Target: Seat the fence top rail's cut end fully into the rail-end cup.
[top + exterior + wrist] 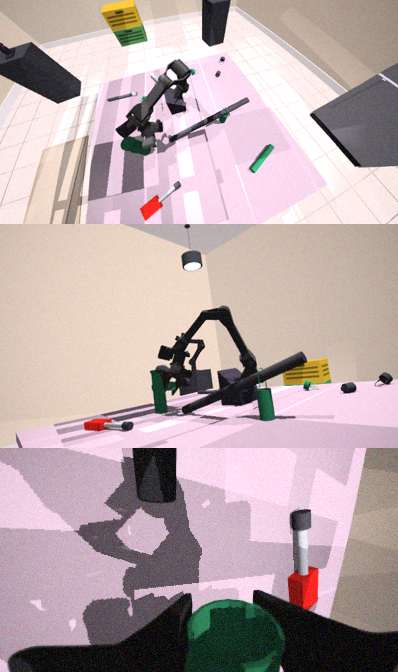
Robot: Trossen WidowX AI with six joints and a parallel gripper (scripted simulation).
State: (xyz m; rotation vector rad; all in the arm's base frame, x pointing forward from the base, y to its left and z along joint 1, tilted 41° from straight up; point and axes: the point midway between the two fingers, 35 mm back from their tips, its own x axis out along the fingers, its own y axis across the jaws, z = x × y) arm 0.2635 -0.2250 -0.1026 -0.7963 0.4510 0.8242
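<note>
pink tabletop beneath a gripper with fingers partly spread, green cup between them, contact unclear

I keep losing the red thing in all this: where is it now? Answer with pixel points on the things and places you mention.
The red block (151, 207) (94, 425) (303, 589) lies near the top view's bottom edge, left of centre, joined to a grey handle.

Wrist view: green round cup cut off by bottom edge; dark cylindrical rail cropped at top.
</note>
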